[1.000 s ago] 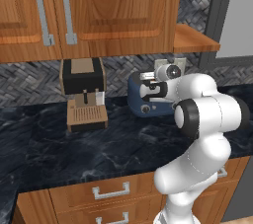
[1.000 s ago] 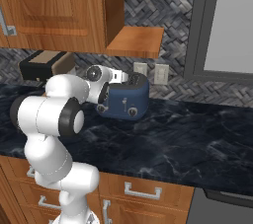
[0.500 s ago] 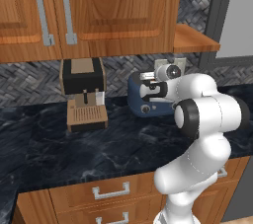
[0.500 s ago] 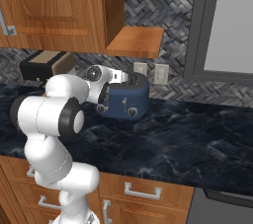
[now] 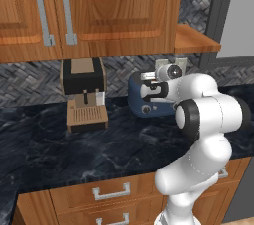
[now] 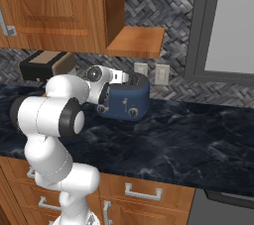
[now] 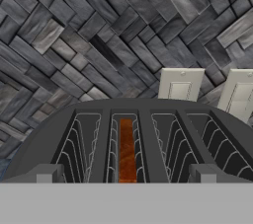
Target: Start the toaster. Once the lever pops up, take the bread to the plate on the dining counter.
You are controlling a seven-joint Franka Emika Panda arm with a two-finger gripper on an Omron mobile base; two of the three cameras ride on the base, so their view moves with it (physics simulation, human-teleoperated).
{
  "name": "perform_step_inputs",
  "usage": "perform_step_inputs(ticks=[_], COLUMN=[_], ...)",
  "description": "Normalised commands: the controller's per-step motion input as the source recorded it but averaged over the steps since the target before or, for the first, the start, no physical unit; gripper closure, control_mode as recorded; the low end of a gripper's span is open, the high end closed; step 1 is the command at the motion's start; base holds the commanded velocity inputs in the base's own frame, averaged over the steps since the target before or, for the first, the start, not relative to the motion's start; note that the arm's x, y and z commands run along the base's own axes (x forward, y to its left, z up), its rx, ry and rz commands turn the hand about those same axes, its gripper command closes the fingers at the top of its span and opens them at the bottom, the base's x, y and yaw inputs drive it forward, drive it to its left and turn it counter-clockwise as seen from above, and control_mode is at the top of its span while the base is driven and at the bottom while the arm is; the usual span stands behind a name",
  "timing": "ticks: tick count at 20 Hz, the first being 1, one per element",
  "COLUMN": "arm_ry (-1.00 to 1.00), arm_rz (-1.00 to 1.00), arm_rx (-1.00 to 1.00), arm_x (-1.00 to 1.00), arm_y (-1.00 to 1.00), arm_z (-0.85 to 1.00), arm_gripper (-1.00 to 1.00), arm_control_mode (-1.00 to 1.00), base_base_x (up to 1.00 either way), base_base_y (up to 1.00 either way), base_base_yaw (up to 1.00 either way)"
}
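The dark-blue toaster (image 5: pixel 136 96) (image 6: pixel 133 99) stands on the black counter against the tiled wall. My gripper (image 5: pixel 149 91) (image 6: pixel 104 101) hovers at the toaster's near end, level with its top, with the jaws open and nothing between them. In the hand view I look along the toaster's top (image 7: pixel 148 107); the bread (image 7: pixel 127 151) sits down in one of the middle slots, glowing orange-brown. I cannot make out the lever. The plate and the dining counter are out of view.
A black-and-tan coffee machine (image 5: pixel 84 90) (image 6: pixel 42 65) stands left of the toaster. Two wall outlets (image 6: pixel 155 73) (image 7: pixel 179 85) are behind it. Wooden cabinets (image 5: pixel 99 11) and a small shelf (image 5: pixel 196 40) hang overhead. The black counter (image 5: pixel 99 144) runs to both sides.
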Motion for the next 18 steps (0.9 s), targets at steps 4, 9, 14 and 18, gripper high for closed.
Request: perform_step_inputs(ticks=[4, 9, 14, 18], arm_ry=[0.00, 0.00, 0.00, 0.00], arm_rz=[0.00, 0.00, 0.00, 0.00], arm_rx=[0.00, 0.00, 0.00, 0.00], arm_x=[0.00, 0.00, 0.00, 0.00], arm_y=[0.00, 0.00, 0.00, 0.00], arm_z=[0.00, 0.00, 0.00, 0.00], arm_gripper=[-1.00, -1.00, -1.00, -1.00], arm_control_mode=[-1.00, -1.00, -1.00, -1.00], base_base_x=[0.00, 0.00, 0.00, 0.00], base_base_y=[0.00, 0.00, 0.00, 0.00], base_base_yaw=[0.00, 0.00, 0.00, 0.00])
